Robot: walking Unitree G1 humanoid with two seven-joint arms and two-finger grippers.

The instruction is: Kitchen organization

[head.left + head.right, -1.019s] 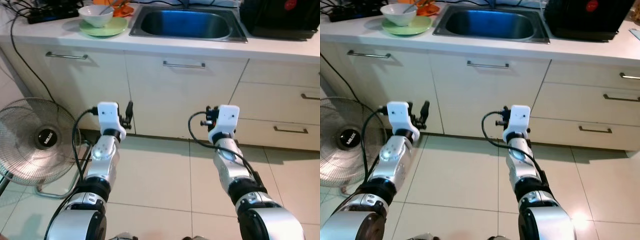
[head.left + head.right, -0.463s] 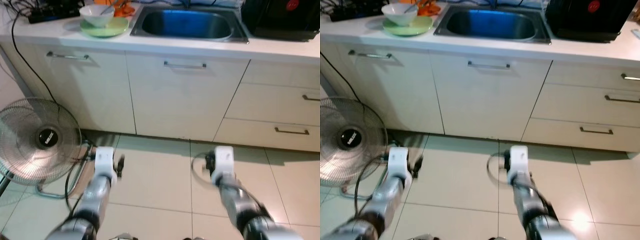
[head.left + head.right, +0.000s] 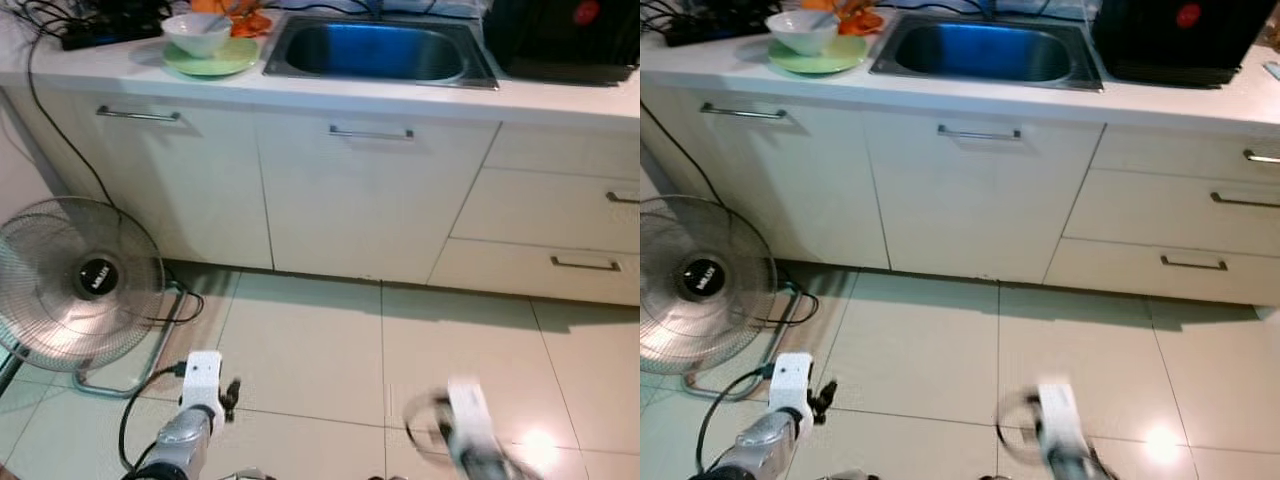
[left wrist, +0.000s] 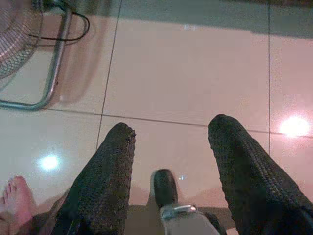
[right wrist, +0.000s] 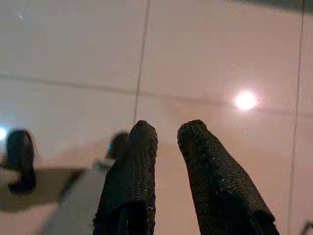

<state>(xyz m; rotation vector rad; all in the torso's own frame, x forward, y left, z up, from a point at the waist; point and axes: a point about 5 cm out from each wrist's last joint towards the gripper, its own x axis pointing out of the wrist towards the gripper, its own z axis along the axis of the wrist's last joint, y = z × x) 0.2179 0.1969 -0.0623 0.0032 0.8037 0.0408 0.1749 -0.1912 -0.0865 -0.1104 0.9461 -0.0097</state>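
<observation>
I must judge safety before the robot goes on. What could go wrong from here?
The fan stands at the robot's left with its cable looped on the floor; a step could snag it. A person's bare foot lies near the left end effector, so a swing could hit it.

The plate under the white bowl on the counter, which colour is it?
The round plate is light green; the left eye view shows it best.

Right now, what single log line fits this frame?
left gripper: open, empty, low over floor tiles | right gripper: near-closed, empty | bowl on green plate, beside sink | fan left
</observation>
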